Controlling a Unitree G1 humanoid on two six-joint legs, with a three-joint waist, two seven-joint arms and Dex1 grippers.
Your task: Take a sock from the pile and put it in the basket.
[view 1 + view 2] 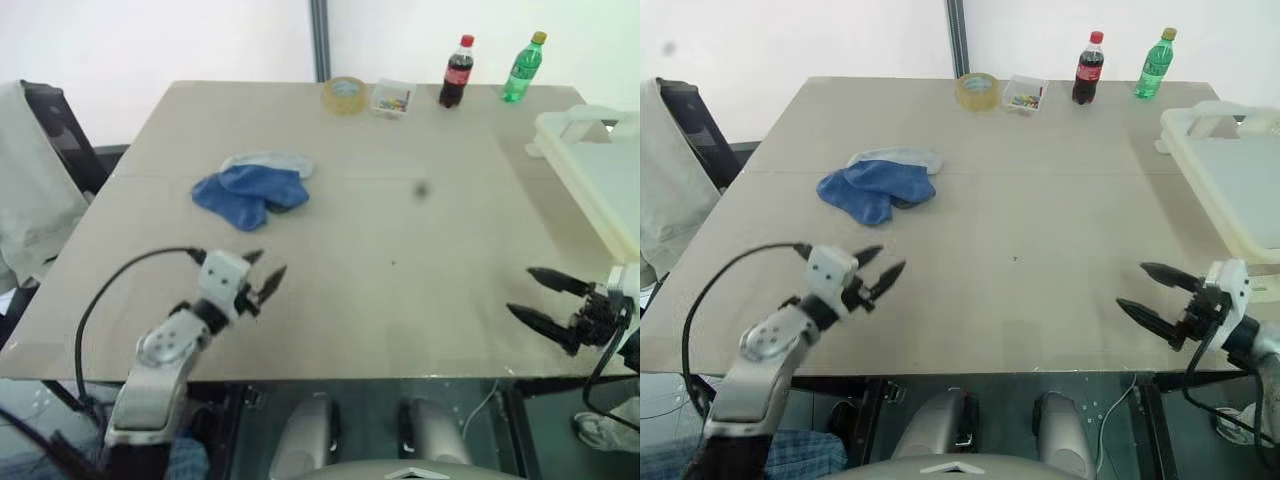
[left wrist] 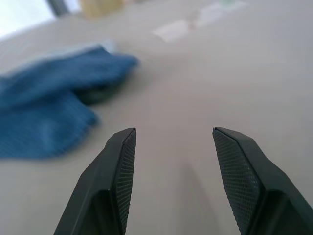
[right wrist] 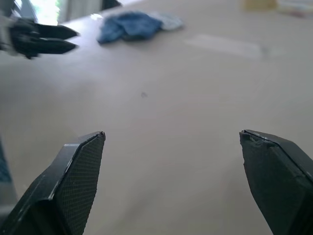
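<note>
Left pincer (image 1: 268, 276): fingers parted, nothing between them; held above the near left part of the worktop (image 1: 400, 230).
Right pincer (image 1: 538, 297): fingers spread wide, empty; held over the near right edge of the worktop.
Pile (image 1: 250, 190): blue socks with a pale one at the back, flat on the worktop beyond the left pincer, well apart from it.
Basket (image 1: 590, 165): white tub at the worktop's right edge, just beyond the right pincer.

Blue sock pile (image 1: 250, 190) table's left; white basket (image 1: 600, 170) right edge.
</note>
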